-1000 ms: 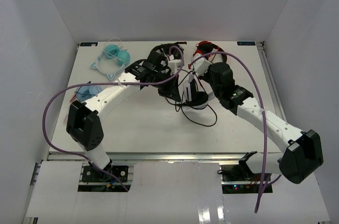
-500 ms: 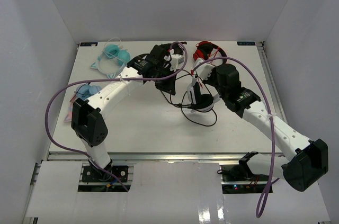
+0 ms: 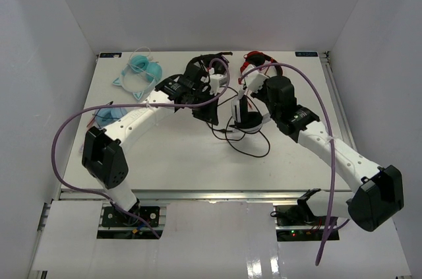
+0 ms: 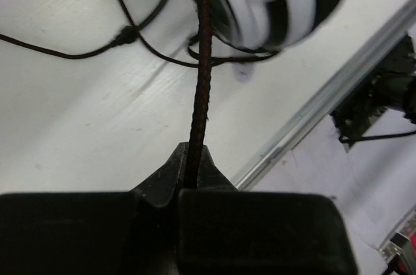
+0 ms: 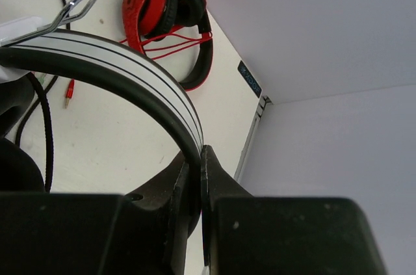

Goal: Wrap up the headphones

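White headphones (image 5: 97, 46) hang, seemingly lifted, from right pincer (image 5: 198, 158).

**Enclosed white work cell, seen from overhead and from two low viewpoints.**
A white rectangular table (image 3: 178, 160) fills a three-sided enclosure formed by a plain white back wall (image 3: 211, 2), a left wall (image 3: 36, 61) and a right wall (image 3: 389, 41), all matte. A metal rail (image 3: 217, 194) runs along the table's near edge, and a second rail (image 3: 335, 94) borders its right edge. In front of the near rail lies a glossy white panel (image 3: 217, 252) carrying soft reflections. A small dark label (image 3: 305, 54) sits at the table's far right corner, just beside the junction with the right wall. Lighting is even and diffuse, with only faint shadows on the tabletop.
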You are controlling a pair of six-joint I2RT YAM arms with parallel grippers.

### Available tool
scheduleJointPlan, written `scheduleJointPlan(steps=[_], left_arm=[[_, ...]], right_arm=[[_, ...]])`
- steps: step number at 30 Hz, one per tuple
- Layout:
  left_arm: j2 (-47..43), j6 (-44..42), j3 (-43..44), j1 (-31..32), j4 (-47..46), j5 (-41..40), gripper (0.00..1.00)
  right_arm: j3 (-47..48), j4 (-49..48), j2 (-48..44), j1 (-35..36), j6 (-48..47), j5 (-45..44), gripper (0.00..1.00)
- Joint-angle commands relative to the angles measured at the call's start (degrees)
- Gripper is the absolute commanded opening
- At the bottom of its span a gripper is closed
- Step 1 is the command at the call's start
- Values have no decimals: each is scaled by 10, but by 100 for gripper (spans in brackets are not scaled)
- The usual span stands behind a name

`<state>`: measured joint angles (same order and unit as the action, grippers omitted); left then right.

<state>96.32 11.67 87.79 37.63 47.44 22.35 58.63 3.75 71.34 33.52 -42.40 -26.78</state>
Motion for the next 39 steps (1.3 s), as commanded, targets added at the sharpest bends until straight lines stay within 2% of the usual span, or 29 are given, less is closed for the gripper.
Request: scheduleJointPlan(steps=[1,6,11,14,18,19,22,26,28,30,31,33,34,39], left_arm=[[-63,73,-28,3,-86,132,0],[-58,155,-36,3,-162,185,2],[-40,256,-54,23,-269,203,10],[-33,300,-69,52,-315,181,23],[-39,274,-84,104,-322,70,59],[-47,261,-96,117,-333,37,68],[-94,191,-165,156,-405,-62,78],[-166,106,-299,196,-561,-168,82],[-190,71,-363,205,-636,-194,83],[-210,24,-470,208,-731,-212,84],[-213,1,-483,208,-771,-212,84],[-200,-50,-562,208,-876,-233,86],[-189,-104,-580,208,-907,-231,87],[-87,-255,-615,208,-1059,-230,91]], right_arm=[[37,-114,39,-7,105,-56,8],[61,-127,78,-7,181,-87,8],[83,-133,82,-15,298,-106,8],[100,-115,79,-35,381,-60,8],[126,-52,73,-74,484,44,8],[126,-42,71,-81,505,67,8],[117,-26,50,-111,547,132,8],[112,-17,17,-140,568,207,8],[118,-12,4,-149,569,236,8],[137,7,-9,-160,571,294,8],[140,9,-11,-161,571,310,8],[155,28,-23,-170,574,353,8],[155,31,-28,-172,577,372,8],[160,44,-48,-196,592,412,8]])
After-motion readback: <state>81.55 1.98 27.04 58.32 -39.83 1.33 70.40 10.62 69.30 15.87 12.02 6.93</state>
